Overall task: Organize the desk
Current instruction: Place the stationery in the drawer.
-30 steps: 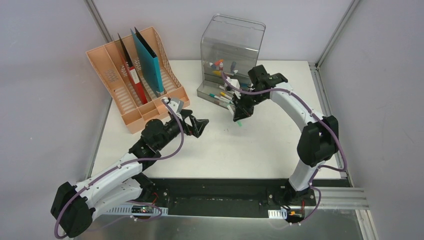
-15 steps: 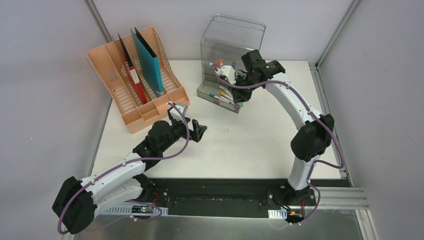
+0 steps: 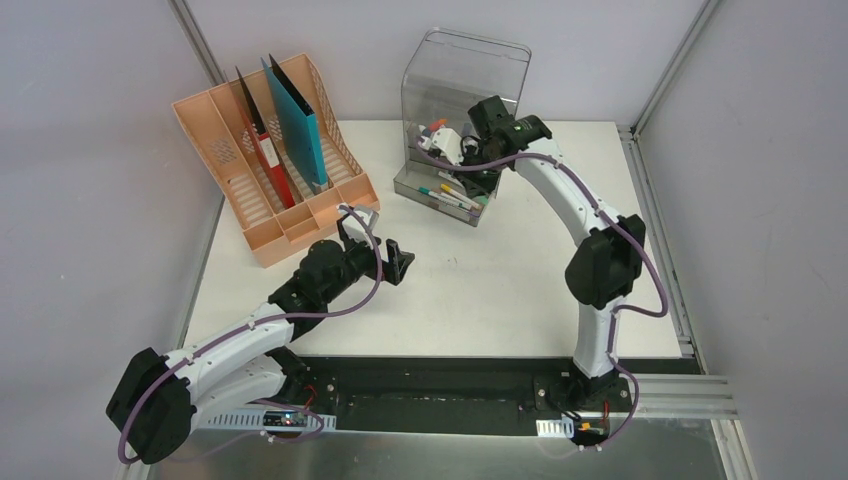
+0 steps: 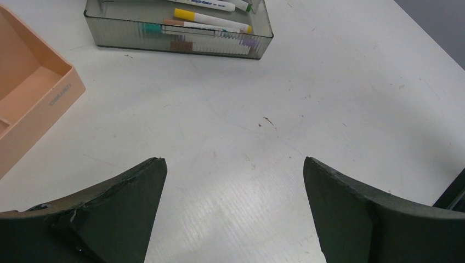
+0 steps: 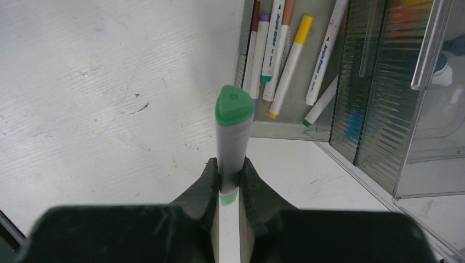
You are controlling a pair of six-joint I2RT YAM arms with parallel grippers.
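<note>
Right end effector [image 5: 230, 171] clenched on green-capped marker [image 5: 233, 118], held at open drawer [image 4: 181, 44] of clear grey box [image 3: 465, 80]. Left end effector [image 4: 234, 164] released, jaws spread wide, poised over white tabletop [image 3: 520, 280] near peach file rack [image 3: 225, 160].

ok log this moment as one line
left jaws: open, empty, over desk | right jaws: shut on green-capped marker | marker: tip at open drawer tray holding pens | stage: not yet released
</note>
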